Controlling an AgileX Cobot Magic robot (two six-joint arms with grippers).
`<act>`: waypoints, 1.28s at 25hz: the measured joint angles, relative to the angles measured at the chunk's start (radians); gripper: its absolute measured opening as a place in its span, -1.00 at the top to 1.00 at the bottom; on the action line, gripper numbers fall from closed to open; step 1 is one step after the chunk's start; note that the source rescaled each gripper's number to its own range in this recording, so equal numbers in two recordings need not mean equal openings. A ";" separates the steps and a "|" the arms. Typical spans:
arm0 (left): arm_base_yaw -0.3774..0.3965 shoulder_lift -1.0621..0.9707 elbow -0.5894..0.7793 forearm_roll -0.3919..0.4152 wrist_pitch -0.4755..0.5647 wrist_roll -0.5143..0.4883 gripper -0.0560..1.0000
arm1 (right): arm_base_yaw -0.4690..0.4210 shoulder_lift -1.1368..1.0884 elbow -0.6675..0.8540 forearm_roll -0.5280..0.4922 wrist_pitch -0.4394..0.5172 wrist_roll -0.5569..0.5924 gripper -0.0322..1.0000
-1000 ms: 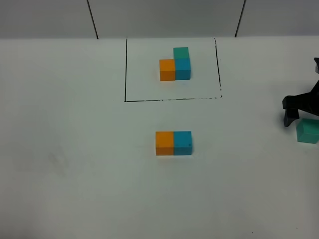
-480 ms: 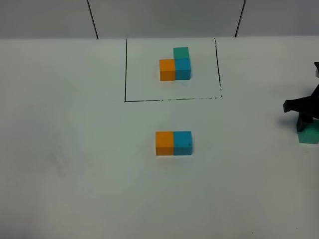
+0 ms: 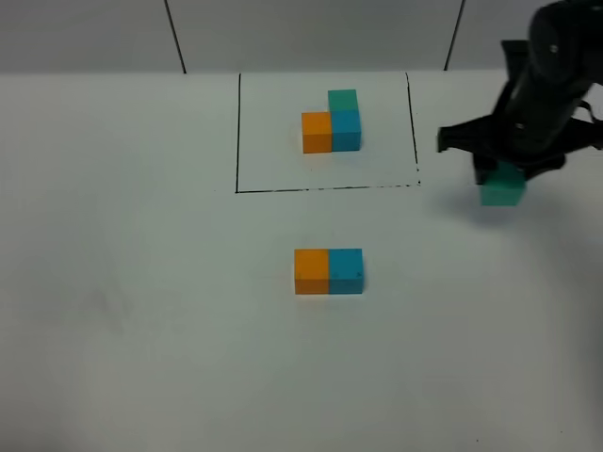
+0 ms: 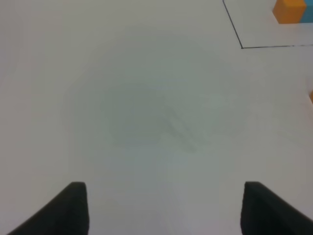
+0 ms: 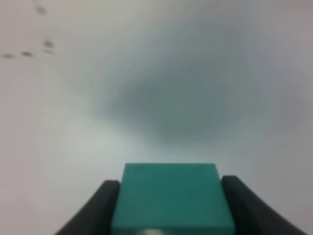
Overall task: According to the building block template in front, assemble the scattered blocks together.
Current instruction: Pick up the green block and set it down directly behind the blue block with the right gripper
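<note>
Right gripper (image 5: 171,210) clamps one teal-green cube (image 3: 502,186) (held above the table (image 3: 141,330)); left gripper (image 4: 164,210) jaws apart, holding nothing. One orange cube (image 3: 311,271) touches one sky-blue cube (image 3: 346,271). Template (image 3: 332,127): three cubes

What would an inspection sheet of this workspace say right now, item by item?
Surface: white table with a black drawn rectangle on it.
Job's things: building block template inside the rectangle, teal-green atop blue, orange alongside; orange cube and blue cube touching side by side nearer the front; teal-green cube apart, to the right.
Clutter: nothing seen.
End effectors: right end effector shut on the teal-green cube, right of the rectangle; left end effector open, nothing between its jaws.
Cables: nothing seen.
Surroundings: grey back wall with two dark seams.
</note>
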 joint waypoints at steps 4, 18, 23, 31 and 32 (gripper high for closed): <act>0.000 0.000 0.000 0.000 0.000 0.000 0.12 | 0.126 0.092 -0.132 -0.032 0.044 0.085 0.89; 0.000 0.000 0.000 0.000 0.000 0.000 0.12 | 0.249 0.299 -0.343 0.018 0.084 0.128 0.89; 0.000 0.000 0.000 0.000 0.000 0.000 0.12 | 0.250 0.317 -0.345 0.052 0.082 0.148 0.89; 0.000 0.000 0.000 0.000 0.000 0.000 0.12 | 0.273 0.372 -0.348 0.071 0.059 0.157 0.89; 0.000 0.000 0.000 0.000 0.000 0.000 0.12 | 0.275 0.379 -0.348 0.071 0.056 0.158 0.89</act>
